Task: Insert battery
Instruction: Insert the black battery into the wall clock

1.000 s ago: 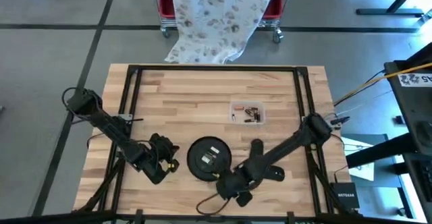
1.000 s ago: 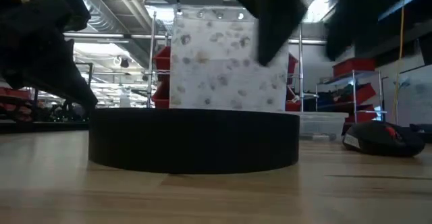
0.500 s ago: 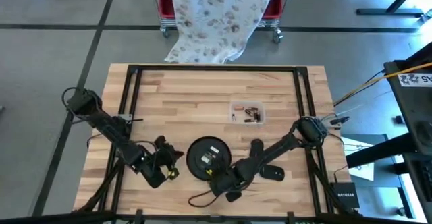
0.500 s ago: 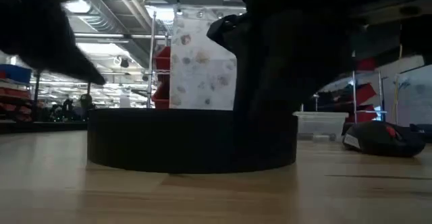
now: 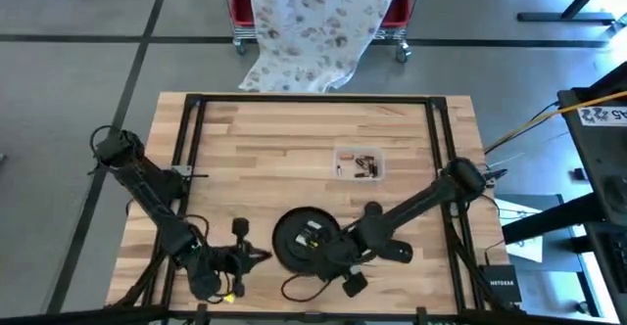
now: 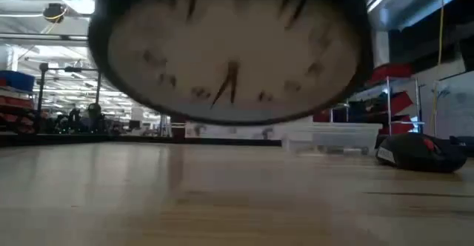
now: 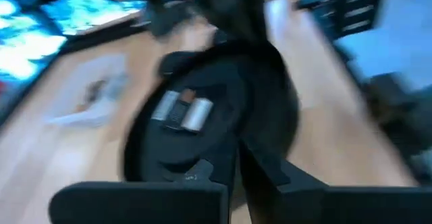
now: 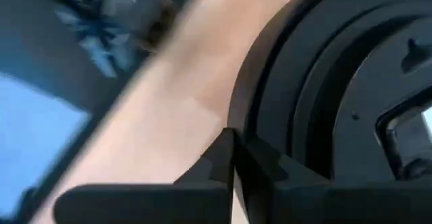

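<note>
black plastic clock [image 5: 306, 239] sits near the front edge of the tabletop [image 5: 284, 139], tipped up off the wood: the low view shows its white face [image 6: 229, 50] raised and tilted, while the left wrist view shows its back with a black, copper-ended battery [image 7: 196, 113] in the compartment. right gripper [image 5: 338, 256] holds the clock's rim, fingers [image 8: 226, 156] pinching the edge. left gripper [image 5: 245, 256] hangs just beside the clock; whether its fingers are spread, i cannot tell. to do this well, i judge the right should keep the clock steady and tilted, so the left can press the battery flat into its slot. parts tray [image 5: 359, 163] lies well apart.
</note>
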Controlling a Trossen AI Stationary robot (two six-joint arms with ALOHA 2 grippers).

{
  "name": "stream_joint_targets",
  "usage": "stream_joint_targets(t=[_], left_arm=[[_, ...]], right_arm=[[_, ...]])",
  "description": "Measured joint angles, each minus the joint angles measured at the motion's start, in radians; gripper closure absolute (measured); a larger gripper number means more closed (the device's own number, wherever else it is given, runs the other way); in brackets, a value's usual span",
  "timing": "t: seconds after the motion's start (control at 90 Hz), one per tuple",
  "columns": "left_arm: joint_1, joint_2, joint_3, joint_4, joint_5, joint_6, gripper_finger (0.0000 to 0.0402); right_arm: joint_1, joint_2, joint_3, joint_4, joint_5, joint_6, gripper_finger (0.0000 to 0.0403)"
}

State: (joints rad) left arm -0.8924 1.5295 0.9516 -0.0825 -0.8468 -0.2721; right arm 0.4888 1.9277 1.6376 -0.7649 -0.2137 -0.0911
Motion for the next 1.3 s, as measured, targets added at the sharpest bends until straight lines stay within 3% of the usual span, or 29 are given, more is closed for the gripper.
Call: stream_joint_targets(t=[0.178,0.389,0.578,0.722,0.889,1.122,1.3], left_arm=[[0.005,0.0,0.0,-0.013,0.064,0.055,0.037],[0.03,0.014,0.0,-0.044,0.15,0.065,0.0289],[0.078,0.09,0.0,-0.086,0.097,0.097,0.0222],[0.101,0.149,-0.001,-0.176,0.003,0.038,0.0211],[0.136,0.2,-0.001,-0.119,0.008,0.005,0.0211],[0.186,0.236,-0.001,-0.068,0.039,0.158,0.0181],[0.242,0.273,-0.001,0.032,0.187,0.196,0.0151]], right_arm=[[-0.028,-0.137,0.001,-0.09,-0.113,0.021,0.0402],[-0.038,-0.191,0.001,-0.108,-0.182,0.07,0.0403],[-0.038,-0.191,-0.008,-0.1,-0.181,0.088,0.0403],[-0.038,-0.191,-0.077,-0.08,-0.187,0.107,0.0403],[-0.039,-0.191,-0.184,0.041,-0.249,0.134,0.0403],[-0.039,-0.191,-0.296,0.167,-0.279,0.184,0.0403],[-0.038,-0.192,-0.319,0.194,-0.281,0.194,0.0403]])
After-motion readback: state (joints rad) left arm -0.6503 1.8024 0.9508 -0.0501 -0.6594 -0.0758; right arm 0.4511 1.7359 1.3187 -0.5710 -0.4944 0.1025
